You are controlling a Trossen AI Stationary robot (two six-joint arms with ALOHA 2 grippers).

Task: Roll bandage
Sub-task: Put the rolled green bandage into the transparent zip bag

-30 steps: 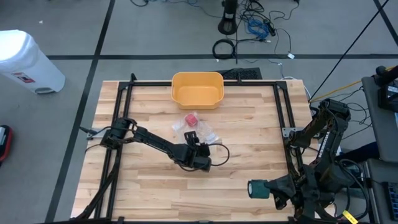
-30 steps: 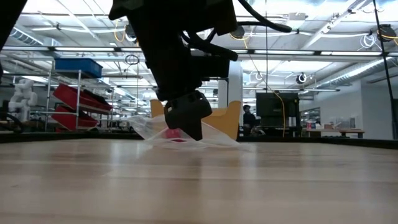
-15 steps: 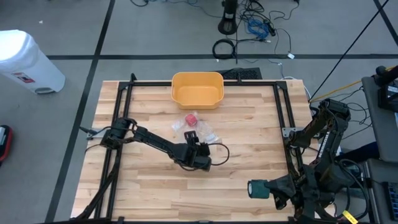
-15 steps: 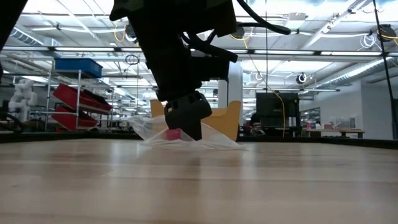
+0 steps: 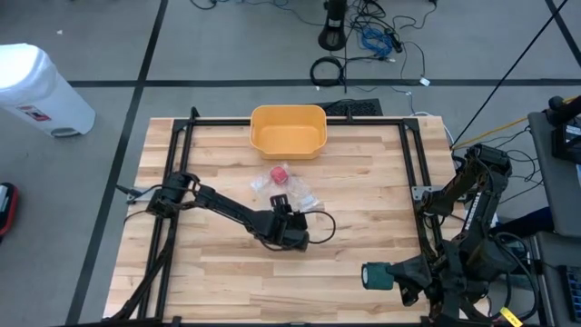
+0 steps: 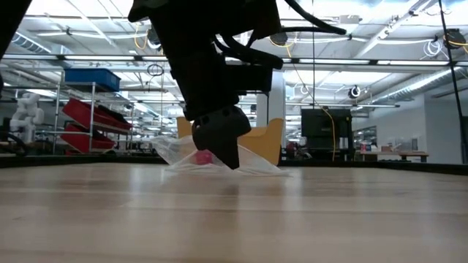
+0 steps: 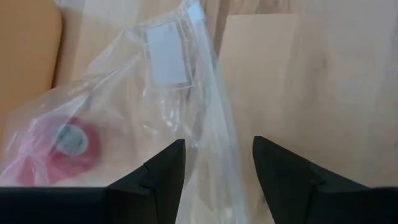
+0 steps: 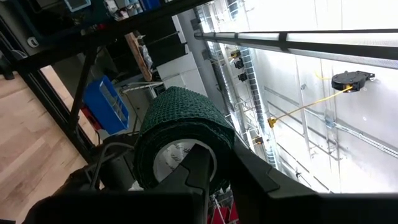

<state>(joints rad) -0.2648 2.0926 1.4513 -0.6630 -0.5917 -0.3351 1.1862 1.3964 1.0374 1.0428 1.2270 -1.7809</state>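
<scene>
- High view: the table [image 5: 363, 236] is seen from above, with a yellow bin [image 5: 288, 130] set at its far edge, in the middle.
- A clear bag [image 5: 292, 186] lies flat on the wood just in front of the bin, and a red roll [image 5: 279, 173] is seen inside it, at the end toward the bin.
- The left gripper [image 5: 280, 202] is reached out low over the table's middle, its tip set at the near edge of the bag.
- In the left wrist view, the left gripper's fingers [image 7: 163, 168] are parted with a clear gap, and a fold of the bag [image 7: 186, 112] runs up from between them; whether the film is pinched cannot be told.
- The red roll [image 7: 62, 149] is shown there inside the bag, off to one side of the fingers, its pale core end-on.
- In the low view, the left gripper [image 6: 218, 139] is held just above the wood, with the bag [image 6: 252, 162] and red roll [image 6: 202, 157] right behind it.
- The right gripper [image 5: 379, 276] is parked off the table's near right corner, and a green roll [image 5: 374, 275] is clamped in its narrowly set fingers.
- In the right wrist view, the green roll [image 8: 180, 137] is gripped end-on, one finger [image 8: 200, 177] passed into its white core.
</scene>
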